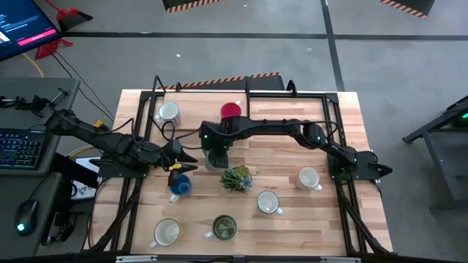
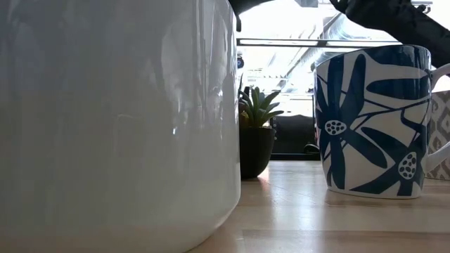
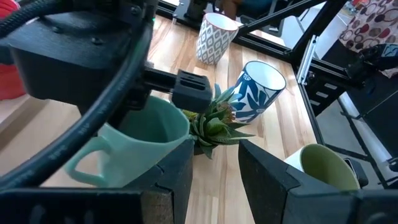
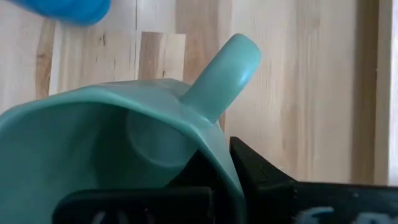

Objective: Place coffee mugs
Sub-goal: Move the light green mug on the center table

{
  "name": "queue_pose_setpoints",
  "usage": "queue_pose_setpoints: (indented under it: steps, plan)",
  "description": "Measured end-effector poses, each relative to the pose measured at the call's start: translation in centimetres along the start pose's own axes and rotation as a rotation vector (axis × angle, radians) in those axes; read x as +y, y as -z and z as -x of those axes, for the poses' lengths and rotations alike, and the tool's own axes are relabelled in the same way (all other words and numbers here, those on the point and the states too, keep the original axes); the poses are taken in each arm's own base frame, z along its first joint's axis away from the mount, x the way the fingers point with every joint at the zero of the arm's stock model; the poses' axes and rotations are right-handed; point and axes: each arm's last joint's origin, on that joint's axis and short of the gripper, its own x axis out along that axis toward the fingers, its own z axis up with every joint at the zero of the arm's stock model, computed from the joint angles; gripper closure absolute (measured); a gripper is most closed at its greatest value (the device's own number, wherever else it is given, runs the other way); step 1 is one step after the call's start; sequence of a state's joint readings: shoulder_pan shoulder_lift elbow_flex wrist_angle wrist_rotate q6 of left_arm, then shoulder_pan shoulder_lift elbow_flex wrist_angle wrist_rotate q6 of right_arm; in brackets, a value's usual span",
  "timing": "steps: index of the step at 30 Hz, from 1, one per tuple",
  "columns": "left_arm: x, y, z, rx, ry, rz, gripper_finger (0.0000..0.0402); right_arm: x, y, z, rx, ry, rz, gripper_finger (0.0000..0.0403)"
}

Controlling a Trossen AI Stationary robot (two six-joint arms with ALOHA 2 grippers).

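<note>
Two arms meet near the middle of the wooden table (image 1: pixel 292 219): the right gripper (image 1: pixel 216 157) reaches across and pinches the rim of the teal mug (image 4: pixel 93 143) (one finger inside the cup, handle jutting away), just beside the small spiky plant (image 1: pixel 236 177). The left gripper (image 1: pixel 191 156), fingers spread with nothing between them, hovers close by above the blue mug (image 1: pixel 179 185). The red mug (image 1: pixel 231 112) sits at the far edge, the olive green mug (image 1: pixel 223 228) and white mugs (image 1: pixel 268 202) nearer.
</note>
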State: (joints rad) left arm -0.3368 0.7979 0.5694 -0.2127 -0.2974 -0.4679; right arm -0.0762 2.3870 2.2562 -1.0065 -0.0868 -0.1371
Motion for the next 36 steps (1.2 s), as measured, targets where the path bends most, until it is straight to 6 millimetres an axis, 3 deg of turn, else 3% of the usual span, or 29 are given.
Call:
queue_pose_setpoints:
  steps: [10,21,30,36]
  plan:
    - [0.0,0.0,0.0,0.0,0.004,0.001,0.0282,-0.7,0.1,-0.1,0.01,0.059,-0.009,0.0403]
    - [0.0,0.0,0.0,0.002,0.007,0.001,0.0282,-0.1,-0.4,0.1,-0.02,0.084,0.059,0.0403]
    - [0.0,0.0,0.0,0.001,0.008,0.0,0.0282,-0.1,-1.8,2.4,-0.096,0.104,0.222,0.0403]
    - [0.0,0.0,0.0,0.002,0.007,0.0,0.0282,0.6,-1.3,2.1,-0.061,0.002,0.36,0.0403]
